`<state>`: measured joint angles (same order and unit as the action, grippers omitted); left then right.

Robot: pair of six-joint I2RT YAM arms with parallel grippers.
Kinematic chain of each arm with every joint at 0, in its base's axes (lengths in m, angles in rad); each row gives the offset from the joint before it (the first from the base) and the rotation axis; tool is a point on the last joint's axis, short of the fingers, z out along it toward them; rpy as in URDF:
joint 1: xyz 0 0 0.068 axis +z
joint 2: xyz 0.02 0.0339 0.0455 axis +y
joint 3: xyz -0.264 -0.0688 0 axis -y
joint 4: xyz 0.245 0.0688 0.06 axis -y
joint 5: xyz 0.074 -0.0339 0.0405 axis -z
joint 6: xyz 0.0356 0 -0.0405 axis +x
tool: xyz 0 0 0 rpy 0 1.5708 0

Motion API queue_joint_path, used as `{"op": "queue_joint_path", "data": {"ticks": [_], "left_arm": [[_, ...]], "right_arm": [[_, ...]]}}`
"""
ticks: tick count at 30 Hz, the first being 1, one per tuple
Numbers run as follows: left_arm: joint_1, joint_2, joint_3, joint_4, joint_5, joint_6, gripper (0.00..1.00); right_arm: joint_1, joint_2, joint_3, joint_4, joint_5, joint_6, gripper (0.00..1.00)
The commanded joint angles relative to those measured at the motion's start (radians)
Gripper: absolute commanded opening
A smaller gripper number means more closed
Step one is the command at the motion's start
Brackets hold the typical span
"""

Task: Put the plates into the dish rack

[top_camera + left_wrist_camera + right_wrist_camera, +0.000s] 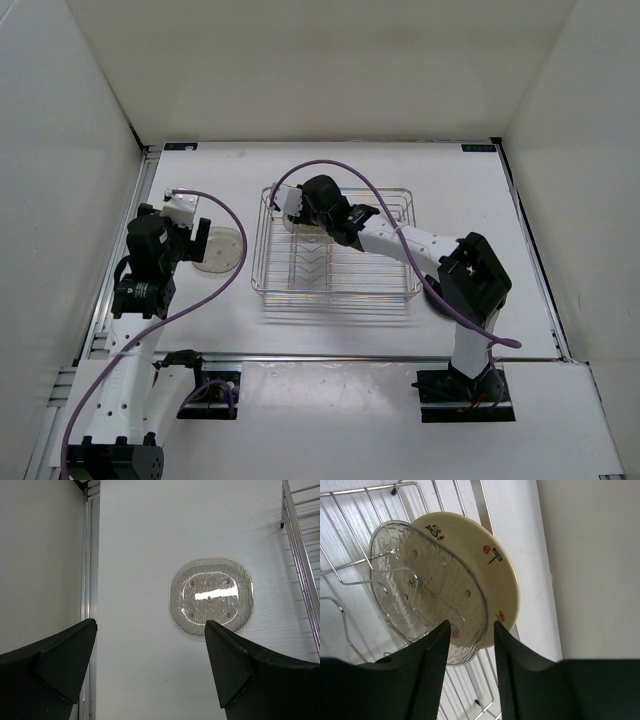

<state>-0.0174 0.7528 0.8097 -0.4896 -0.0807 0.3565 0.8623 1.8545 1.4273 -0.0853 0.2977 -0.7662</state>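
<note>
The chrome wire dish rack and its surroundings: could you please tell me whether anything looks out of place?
Nothing stands out. A tan round plate and a clear textured plate stand on edge together in the chrome wire dish rack; another clear plate lies flat on the white table beside it, intact.

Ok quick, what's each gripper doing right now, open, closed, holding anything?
Left gripper: open, holding nothing, above the clear plate on the table.
Right gripper: open, fingers either side of the racked clear plate rim, not clamping it as far as shows.
</note>
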Motion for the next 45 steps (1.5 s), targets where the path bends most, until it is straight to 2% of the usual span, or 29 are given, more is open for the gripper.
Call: {"op": "queue_joint_path", "data": {"ticks": [1,5,10,12,16,17,19,22,23,26,34,38,45], "left_arm": [[0.014,-0.017,-0.016,-0.001,0.03,-0.024,1.0],[0.023,-0.017,-0.05,-0.001,0.059,-0.033,1.0],[0.094,-0.007,-0.06,-0.001,0.122,-0.033,1.0],[0.122,0.003,-0.072,-0.001,0.157,-0.033,0.99],[0.235,0.062,-0.119,0.017,0.284,-0.033,0.92],[0.287,0.097,-0.13,0.017,0.315,-0.033,0.92],[0.338,0.144,-0.151,0.039,0.399,-0.033,0.92],[0.447,0.273,-0.152,0.048,0.537,-0.024,0.88],[0.5,0.352,-0.139,0.048,0.568,-0.024,0.87],[0.556,0.456,-0.09,0.048,0.662,-0.024,0.85],[0.574,0.617,0.009,0.048,0.706,-0.013,0.81],[0.574,0.675,0.055,0.048,0.729,-0.031,0.81],[0.574,0.793,0.114,0.048,0.772,-0.031,0.81]], "right_arm": [[0.003,-0.027,0.053,0.001,0.047,0.004,0.48],[0.003,-0.051,0.102,0.001,0.112,-0.018,0.58],[-0.008,-0.121,0.131,-0.008,0.159,-0.094,0.74],[-0.017,-0.161,0.131,-0.02,0.168,-0.149,0.75],[-0.097,-0.215,0.147,-0.065,0.202,-0.137,0.79],[-0.155,-0.227,0.157,-0.095,0.202,-0.119,0.81],[-0.222,-0.245,0.199,-0.233,0.132,-0.036,0.84],[-0.414,-0.3,0.197,-0.385,-0.004,0.1,0.84],[-0.446,-0.333,0.18,-0.405,-0.062,0.125,0.83],[-0.551,-0.397,0.085,-0.439,-0.204,0.179,0.83],[-0.775,-0.508,-0.135,-0.439,-0.497,0.254,0.83],[-0.835,-0.541,-0.247,-0.42,-0.561,0.263,0.83],[-0.927,-0.572,-0.323,-0.39,-0.666,0.283,0.83]]}}
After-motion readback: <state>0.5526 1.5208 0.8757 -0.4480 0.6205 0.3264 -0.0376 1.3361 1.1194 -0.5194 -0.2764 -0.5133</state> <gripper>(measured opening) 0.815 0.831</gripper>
